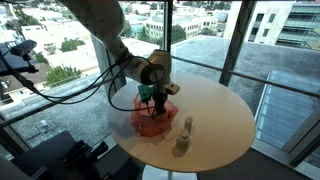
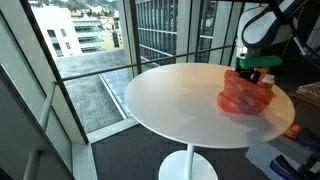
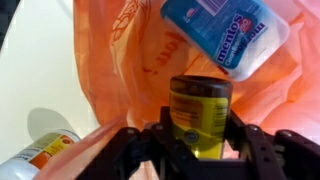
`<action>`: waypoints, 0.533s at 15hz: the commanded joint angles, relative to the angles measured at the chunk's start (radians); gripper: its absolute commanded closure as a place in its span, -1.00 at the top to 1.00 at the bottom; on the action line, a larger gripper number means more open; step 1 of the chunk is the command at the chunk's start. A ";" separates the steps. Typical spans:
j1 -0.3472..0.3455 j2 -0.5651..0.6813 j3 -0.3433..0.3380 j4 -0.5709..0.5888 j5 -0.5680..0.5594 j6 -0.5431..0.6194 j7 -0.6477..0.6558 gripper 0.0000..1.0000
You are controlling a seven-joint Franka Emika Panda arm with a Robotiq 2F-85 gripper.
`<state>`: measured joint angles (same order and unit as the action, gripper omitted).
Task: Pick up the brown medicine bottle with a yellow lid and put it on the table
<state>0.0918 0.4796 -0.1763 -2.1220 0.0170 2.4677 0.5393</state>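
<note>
The jaws, part-closed, clamp the brown medicine bottle (image 3: pixel 200 115).

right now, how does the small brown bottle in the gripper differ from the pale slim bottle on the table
The small amber-brown bottle sits inside the red-pink plastic bag, clamped by the gripper; the pale slim bottle stands free on the round white table, outside the bag. Both are small cylinders.
</note>
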 commanded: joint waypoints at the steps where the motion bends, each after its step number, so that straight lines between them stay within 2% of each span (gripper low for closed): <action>1: -0.009 -0.080 -0.001 -0.029 -0.028 -0.063 -0.032 -0.43; 8: -0.032 -0.177 0.010 -0.053 -0.047 -0.117 -0.084 -0.43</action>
<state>0.0804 0.3711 -0.1769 -2.1414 -0.0080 2.3811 0.4871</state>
